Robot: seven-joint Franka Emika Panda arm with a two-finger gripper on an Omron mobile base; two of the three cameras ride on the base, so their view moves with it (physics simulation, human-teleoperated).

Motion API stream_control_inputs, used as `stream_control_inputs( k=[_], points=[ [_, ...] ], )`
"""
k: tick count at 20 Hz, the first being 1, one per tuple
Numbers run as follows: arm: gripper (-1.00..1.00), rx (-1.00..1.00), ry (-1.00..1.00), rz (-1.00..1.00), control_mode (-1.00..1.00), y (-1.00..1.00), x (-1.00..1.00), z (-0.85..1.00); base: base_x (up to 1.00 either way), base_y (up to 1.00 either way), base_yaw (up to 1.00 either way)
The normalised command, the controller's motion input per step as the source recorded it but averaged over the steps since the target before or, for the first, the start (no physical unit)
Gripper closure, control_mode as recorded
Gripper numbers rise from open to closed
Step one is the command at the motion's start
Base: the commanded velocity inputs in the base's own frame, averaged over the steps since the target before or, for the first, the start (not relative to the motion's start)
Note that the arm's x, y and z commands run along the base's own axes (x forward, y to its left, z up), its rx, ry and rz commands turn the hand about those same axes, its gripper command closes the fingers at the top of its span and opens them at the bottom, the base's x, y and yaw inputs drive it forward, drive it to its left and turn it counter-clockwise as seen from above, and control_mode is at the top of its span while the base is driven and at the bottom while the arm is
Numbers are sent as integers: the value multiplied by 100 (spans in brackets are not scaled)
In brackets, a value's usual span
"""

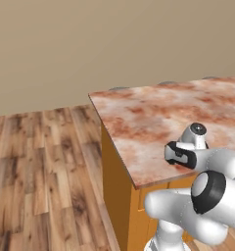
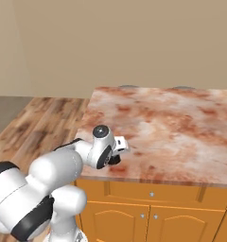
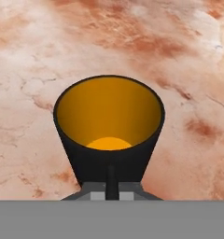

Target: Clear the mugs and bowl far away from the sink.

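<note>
One gripper (image 3: 111, 193) is clamped on the handle of one black mug (image 3: 109, 135) with an orange inside, held over the near part of the worktop (image 3: 170, 60). Beyond it lies one marbled reddish worktop surface above orange cabinets (image 2: 148, 212).

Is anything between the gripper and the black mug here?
Nothing visible. In the hand view the black mug sits right at the gripper, a finger on each side of its handle, with marbled counter behind it.
</note>
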Motion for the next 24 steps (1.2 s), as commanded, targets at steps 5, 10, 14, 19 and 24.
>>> stream_control_inputs(
  k=[5,10,14,19,24],
  points=[
    [-100,0,3,0,-100,-11,0,15,0,0,0],
    [-100,0,6,-1,-100,-5,0,70,0,0,0],
    [-100,0,4,0,-100,0,-4,100,0,0,0],
    [-100,2,0,-4,-100,0,-66,79,0,0,0],
    [-100,4,0,-18,-100,0,-80,49,0,0,0]
  ],
)
